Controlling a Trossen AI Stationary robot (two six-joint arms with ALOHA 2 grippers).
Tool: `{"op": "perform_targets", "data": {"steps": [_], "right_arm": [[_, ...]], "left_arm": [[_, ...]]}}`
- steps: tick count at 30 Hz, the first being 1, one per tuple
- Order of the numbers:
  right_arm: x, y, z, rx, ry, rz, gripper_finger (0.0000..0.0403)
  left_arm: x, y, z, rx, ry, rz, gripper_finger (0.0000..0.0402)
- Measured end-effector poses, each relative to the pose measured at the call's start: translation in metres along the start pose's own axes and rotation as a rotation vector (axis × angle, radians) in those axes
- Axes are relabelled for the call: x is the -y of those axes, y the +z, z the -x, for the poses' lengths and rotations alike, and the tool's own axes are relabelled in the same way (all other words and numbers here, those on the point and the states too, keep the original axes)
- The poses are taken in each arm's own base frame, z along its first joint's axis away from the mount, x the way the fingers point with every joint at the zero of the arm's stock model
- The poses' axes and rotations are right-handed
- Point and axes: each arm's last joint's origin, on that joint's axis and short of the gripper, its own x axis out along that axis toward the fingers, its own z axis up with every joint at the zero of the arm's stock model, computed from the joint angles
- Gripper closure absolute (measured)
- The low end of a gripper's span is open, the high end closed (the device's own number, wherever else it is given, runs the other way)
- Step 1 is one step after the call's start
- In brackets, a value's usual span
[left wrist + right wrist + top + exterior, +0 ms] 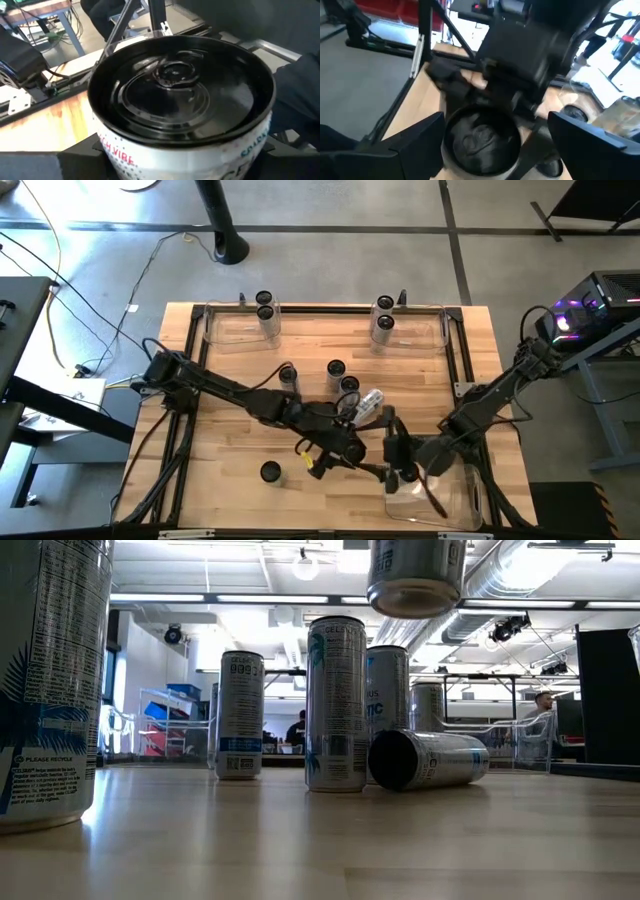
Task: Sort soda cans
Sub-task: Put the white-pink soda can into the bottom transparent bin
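two dark robot arms meet high over the near middle of a wooden counter (230, 500), each reaching in from its own side with elbows bent. the left arm stretches from the counter's left edge toward the centre, and the left gripper (335, 452) is clamped on a soda can (182, 107), whose dark round top fills the left wrist view above white printed sides; the low view shows that held can (415, 578) lifted clear of the counter. the right arm folds back from the right edge, its right gripper (492, 137) spread wide, with its two dark fingers (412, 142) standing apart on either side of the same can's top, not closed on it. just beneath the right gripper, at the near right corner, sits a clear plastic bin (455, 500). alone on the near left of the counter stands one upright can (270, 472), which looms large at the left of the low view. behind the grippers, three more cans (336, 369) stand upright near the centre, and one can (368, 401) lies on its side beside them, its dark end turned toward the low camera. along the far edge, two clear bins (235, 330) each hold a pair of upright cans: one pair (265, 310) on the left, another pair (384, 320) on the right. beyond the counter, a person (545, 705) shows in the room.
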Motion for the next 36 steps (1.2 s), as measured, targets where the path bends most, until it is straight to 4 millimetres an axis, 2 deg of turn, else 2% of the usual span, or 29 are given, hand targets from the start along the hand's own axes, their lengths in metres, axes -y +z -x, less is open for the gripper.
{"op": "perform_targets", "data": {"steps": [10, 15, 20, 26, 32, 36], "right_arm": [[-0.006, -0.013, -0.021, -0.061, -0.003, -0.03, 0.0055], [-0.01, -0.018, -0.028, -0.079, -0.006, -0.013, 0.0072], [-0.012, -0.019, -0.029, -0.094, 0.049, 0.014, 0.009], [-0.01, -0.016, -0.022, -0.084, 0.058, 0.022, 0.0091], [-0.009, -0.018, -0.026, -0.091, 0.045, 0.004, 0.0094], [-0.009, -0.018, -0.027, -0.091, 0.037, 0.003, 0.0135]], "left_arm": [[0.001, -0.004, -0.001, -0.028, 0.002, 0.014, 0.0167], [0.002, -0.006, -0.002, -0.043, 0.01, 0.013, 0.0167], [0.002, -0.006, -0.002, -0.054, 0.031, 0.006, 0.0157], [0.003, -0.004, -0.001, -0.044, 0.041, -0.001, 0.0154], [0.005, -0.002, -0.001, -0.035, 0.04, -0.011, 0.0153], [0.005, -0.003, -0.001, -0.042, 0.062, -0.003, 0.0152]]}}
